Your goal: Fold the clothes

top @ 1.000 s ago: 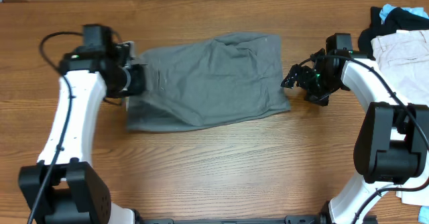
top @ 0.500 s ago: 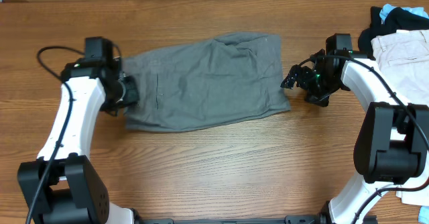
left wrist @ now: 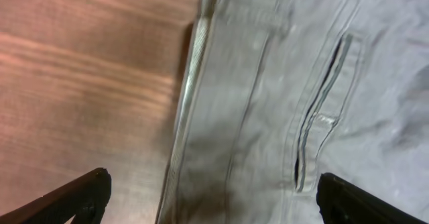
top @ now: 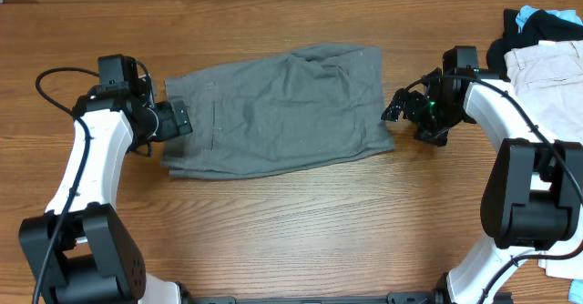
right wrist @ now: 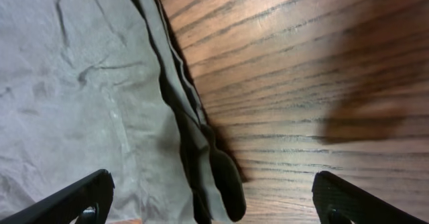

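The gray shorts (top: 278, 108) lie flat across the middle of the tabletop (top: 301, 231). The waist end seems to be at the robot's left and the leg hems at its right. In the left wrist view the waistband edge (left wrist: 194, 83) runs between the fingers, and a pocket slit (left wrist: 322, 110) shows further in.

The left hand (top: 176, 120) sits at that end, spread wide and holding nothing. The right hand (top: 398, 106) is just beside the hem end, also spread and empty, with the stacked hem layers (right wrist: 184, 123) below it.

The step, as I judge it, is taking hold of an end for the next fold. To do it well, a finger should slide under the whole stack before the hand closes. A pinch on the top layer alone would likely peel the shorts open. The lift should be low and even, carried across until the edges meet. It should keep clear of the pile of other clothes (top: 547, 40) at the far right.
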`<state>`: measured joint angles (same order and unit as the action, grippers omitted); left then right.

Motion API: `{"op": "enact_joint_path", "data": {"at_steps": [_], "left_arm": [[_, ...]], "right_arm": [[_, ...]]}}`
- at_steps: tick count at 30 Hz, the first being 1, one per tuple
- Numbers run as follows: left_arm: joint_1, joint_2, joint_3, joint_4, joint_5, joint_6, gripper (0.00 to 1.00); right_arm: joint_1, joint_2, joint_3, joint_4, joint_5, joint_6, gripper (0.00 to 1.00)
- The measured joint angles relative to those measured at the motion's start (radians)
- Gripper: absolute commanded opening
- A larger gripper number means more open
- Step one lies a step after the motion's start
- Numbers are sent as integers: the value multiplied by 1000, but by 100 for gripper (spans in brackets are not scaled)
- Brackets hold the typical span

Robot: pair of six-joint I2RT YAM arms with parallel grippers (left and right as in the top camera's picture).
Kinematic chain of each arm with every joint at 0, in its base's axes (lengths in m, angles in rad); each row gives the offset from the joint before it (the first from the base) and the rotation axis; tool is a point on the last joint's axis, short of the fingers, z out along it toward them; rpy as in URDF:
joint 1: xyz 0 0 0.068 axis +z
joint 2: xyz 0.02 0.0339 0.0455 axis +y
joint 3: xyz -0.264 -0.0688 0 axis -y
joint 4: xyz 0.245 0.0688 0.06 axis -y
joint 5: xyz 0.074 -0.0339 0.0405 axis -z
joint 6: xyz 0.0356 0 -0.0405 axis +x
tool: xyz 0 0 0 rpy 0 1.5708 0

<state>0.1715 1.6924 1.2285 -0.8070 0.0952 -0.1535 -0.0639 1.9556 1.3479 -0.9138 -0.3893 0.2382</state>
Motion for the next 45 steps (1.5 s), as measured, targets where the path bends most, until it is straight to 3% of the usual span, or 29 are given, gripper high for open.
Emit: {"op": "enact_joint_path", "data": {"at_steps": [12,17,19,23,24,33,45], "left_arm": [[56,233,-1,19,195,84,98],[58,245,1,14,268,107,77],[58,255,3,7,294,111,73],[55,282,7,-26,346,118,10],[52,289,7,-32,351,122,4],[51,310,12,-66,376,119,4],[211,332,220,-354,212,97,4]], "right_arm": [[0,0,0,-11,0,0,100],[0,0,0,-10,0,0,100],[0,0,0,-11,0,0,100],[0,0,0,-3,0,0,100],[0,0,0,-3,0,0,100],[0,0,0,-48,0,0,100],[0,0,0,-53,0,0,99]]}}
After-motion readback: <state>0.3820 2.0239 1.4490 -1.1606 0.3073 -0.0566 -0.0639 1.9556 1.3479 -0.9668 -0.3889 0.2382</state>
